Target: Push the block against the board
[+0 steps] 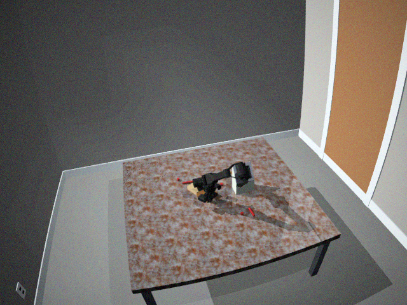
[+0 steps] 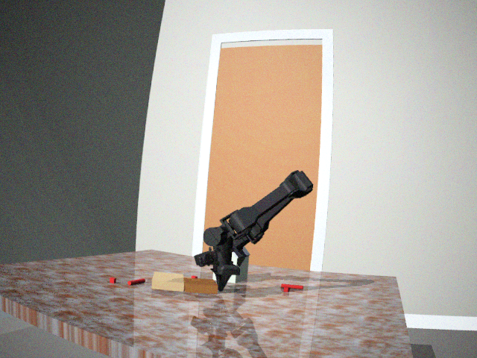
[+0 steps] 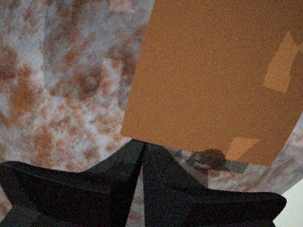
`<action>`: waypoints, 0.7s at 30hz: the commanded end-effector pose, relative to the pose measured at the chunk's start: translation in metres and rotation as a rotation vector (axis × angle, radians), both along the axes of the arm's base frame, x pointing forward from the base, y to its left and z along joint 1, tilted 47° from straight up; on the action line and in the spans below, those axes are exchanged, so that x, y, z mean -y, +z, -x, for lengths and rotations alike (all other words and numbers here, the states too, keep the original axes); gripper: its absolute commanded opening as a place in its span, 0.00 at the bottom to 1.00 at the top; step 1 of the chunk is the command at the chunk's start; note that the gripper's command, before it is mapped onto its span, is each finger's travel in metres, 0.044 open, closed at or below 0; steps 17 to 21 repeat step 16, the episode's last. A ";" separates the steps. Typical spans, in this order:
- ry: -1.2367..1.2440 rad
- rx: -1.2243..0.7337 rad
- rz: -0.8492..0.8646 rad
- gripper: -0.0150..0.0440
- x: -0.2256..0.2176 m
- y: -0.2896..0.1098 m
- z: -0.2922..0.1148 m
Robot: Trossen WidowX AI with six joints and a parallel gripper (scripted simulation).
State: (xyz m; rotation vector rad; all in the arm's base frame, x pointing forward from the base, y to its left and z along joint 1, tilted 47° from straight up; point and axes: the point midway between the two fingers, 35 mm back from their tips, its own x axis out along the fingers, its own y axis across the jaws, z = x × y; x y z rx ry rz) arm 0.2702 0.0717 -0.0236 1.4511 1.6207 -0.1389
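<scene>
Pressed together with nothing between them, the two dark fingers of the gripper (image 3: pixel 140 170) form one blunt wedge that points down at the table (image 2: pixel 346 308). In the wrist view their tip stands at the near side of the square block (image 3: pixel 215 70), touching it or just short of it; the exterior view shows the same wedge (image 2: pixel 223 283) low at the block's right-hand end.

That darker brown block (image 2: pixel 200 285) lies flat, with the paler board (image 2: pixel 167 280) directly on its far side from the fingers. The two look to be touching, but whether a whole side meets and an edge runs even cannot be told from here.

Both pieces read as rigid, wood-like slabs, low and light, so they should slide rather than tip, and the glossy table top probably offers little grip. No grasp is wanted: the place to bear is the middle of the block's free side, low down. An off-centre push would likely spin it, and a hard one would shove the board along too.

Small red pieces (image 2: pixel 136 281) lie apart from the pair.
</scene>
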 end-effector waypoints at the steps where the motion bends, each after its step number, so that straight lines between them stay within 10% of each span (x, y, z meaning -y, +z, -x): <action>1: 0.003 0.002 0.005 0.25 0.004 -0.004 -0.004; 21: 0.003 0.002 0.006 0.25 0.007 -0.007 -0.008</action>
